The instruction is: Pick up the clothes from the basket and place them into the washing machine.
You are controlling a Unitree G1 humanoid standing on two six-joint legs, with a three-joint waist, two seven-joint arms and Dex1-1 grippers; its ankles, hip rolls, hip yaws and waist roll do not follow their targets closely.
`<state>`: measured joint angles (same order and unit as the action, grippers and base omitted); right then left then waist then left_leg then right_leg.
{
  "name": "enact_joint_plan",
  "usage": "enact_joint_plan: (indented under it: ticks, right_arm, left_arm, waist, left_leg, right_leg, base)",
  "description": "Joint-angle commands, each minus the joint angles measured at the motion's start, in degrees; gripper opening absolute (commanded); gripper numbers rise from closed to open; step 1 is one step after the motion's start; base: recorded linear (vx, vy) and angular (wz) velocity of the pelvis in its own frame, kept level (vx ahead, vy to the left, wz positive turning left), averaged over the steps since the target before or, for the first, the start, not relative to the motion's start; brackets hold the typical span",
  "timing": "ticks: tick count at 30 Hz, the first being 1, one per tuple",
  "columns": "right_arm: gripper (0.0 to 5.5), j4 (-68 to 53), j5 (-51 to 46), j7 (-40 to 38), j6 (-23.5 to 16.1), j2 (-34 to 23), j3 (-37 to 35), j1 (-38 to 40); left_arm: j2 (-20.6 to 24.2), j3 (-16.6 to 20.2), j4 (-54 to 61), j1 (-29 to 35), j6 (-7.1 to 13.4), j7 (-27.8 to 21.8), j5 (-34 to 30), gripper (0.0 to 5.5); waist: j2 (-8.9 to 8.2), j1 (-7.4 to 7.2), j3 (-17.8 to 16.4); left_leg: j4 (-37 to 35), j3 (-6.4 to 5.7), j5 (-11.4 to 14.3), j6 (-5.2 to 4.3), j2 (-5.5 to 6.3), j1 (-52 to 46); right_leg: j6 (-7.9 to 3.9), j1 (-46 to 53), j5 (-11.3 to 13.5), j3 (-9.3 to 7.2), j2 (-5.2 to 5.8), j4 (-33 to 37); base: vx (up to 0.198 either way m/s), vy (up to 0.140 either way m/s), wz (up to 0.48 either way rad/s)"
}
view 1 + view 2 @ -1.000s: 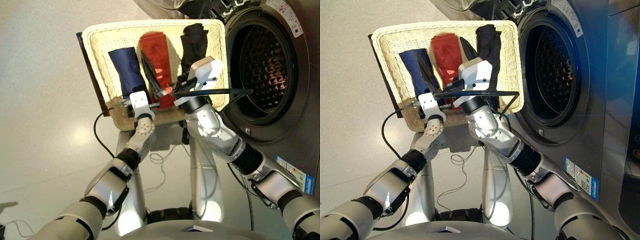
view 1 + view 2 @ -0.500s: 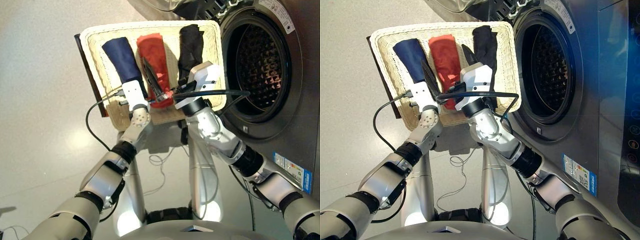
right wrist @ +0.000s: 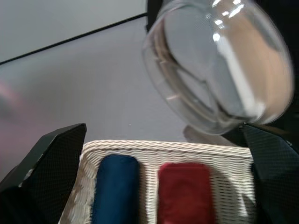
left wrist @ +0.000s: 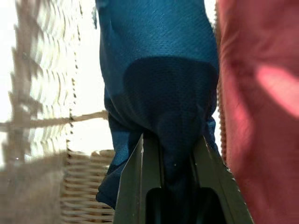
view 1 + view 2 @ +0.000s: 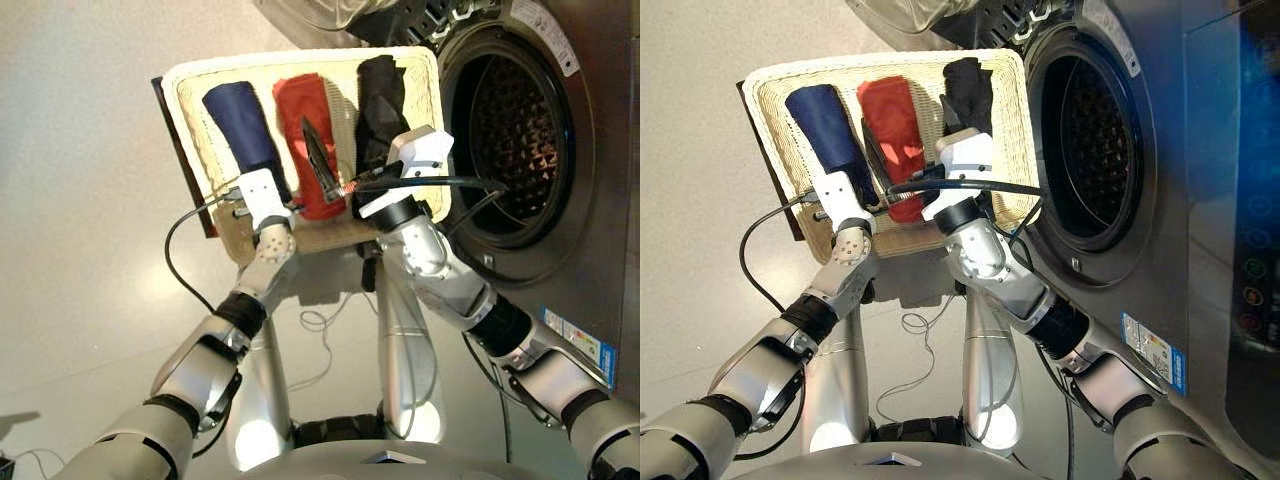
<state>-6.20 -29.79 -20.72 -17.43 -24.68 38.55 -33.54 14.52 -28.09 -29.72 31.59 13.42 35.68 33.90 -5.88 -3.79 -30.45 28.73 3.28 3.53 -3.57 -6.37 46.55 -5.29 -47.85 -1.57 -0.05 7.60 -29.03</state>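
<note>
The cream wicker basket [image 5: 186, 110] holds three clothes side by side: a navy roll [image 5: 238, 120], an orange-red one [image 5: 300, 110] and a black one [image 5: 382, 90]. My left gripper [image 4: 172, 140] is at the navy roll's near end, its fingers [image 4: 149, 177] pressed shut on the cloth. My right gripper [image 5: 345, 150] hovers open above the basket's near side, one black finger [image 5: 318, 160] over the red cloth. The washing machine [image 5: 520, 120] stands just right of the basket, with its dimpled drum showing and its glass door [image 3: 219, 65] swung open beyond the basket.
A dark board [image 5: 176, 150] sticks out along the basket's left side. Black cables [image 5: 180, 255] loop from both wrists in front of the basket and toward the drum opening. Pale floor [image 5: 70, 200] lies to the left. A label [image 5: 575, 340] marks the washer's lower front.
My left gripper has slid forward along the basket's near edge onto the end of the navy roll. The right gripper has drifted slightly back and toward the washer, still open.
</note>
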Motion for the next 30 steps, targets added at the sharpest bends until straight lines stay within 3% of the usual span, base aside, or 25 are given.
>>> enact_joint_plan:
  ticks: [1,8,18,23,30]
  right_arm:
    - [5.5,-4.47,-3.41,2.01,-1.64,-2.39,-4.36,1.0]
    - [5.5,-3.38,-6.55,5.53,-1.22,-3.44,-8.5,7.46]
    - [5.5,-4.79,-10.52,12.82,-0.31,-4.77,-11.9,11.39]
    - [5.5,-5.99,-15.16,16.1,-0.27,-5.19,-11.5,8.43]
    - [5.5,-8.9,-24.64,19.32,1.01,-10.01,-3.75,-4.23]
  left_arm:
    - [0.21,-0.26,7.0,-1.81,2.36,-2.65,-2.74,0.0]
    - [6.22,0.88,18.43,-10.3,1.62,-9.17,-8.89,0.0]
    - [14.8,4.83,32.44,-16.71,4.92,-17.12,-15.84,0.0]
    - [20.47,4.26,39.44,-15.64,6.97,-19.17,-23.41,0.0]
    - [29.17,-0.36,45.85,-11.7,8.14,-18.75,-31.06,0.0]
  waist:
    - [2.23,0.65,0.65]
    - [2.52,1.54,0.65]
    - [2.57,3.6,0.65]
    - [2.54,4.42,0.68]
    - [2.26,5.03,1.79]
  left_leg:
    - [-5.06,0.21,-1.84,-0.31,2.0,-4.04]
    - [-10.89,0.29,-3.11,-0.1,3.36,-13.27]
    - [-16.29,0.46,-3.66,-0.08,3.6,-24.75]
    - [-16.58,0.61,-3.68,-0.17,3.65,-27.11]
    - [-15.11,0.82,-3.01,-0.46,3.38,-27.25]
  right_leg:
    - [-1.42,2.83,2.43,-0.21,0.31,3.93]
    - [-2.2,12.41,3.83,-0.77,0.92,10.04]
    - [-3.0,23.77,4.44,-1.72,1.93,14.9]
    - [-3.19,26.05,4.45,-1.73,2.17,15.54]
    - [-3.14,26.21,3.86,-1.4,2.08,14.42]
  base:
    - [0.0,0.0,0.0]
    - [0.015,0.0,0.004]
    - [0.005,0.0,0.002]
    - [0.0,0.0,0.0]
    - [0.0,0.0,0.0]
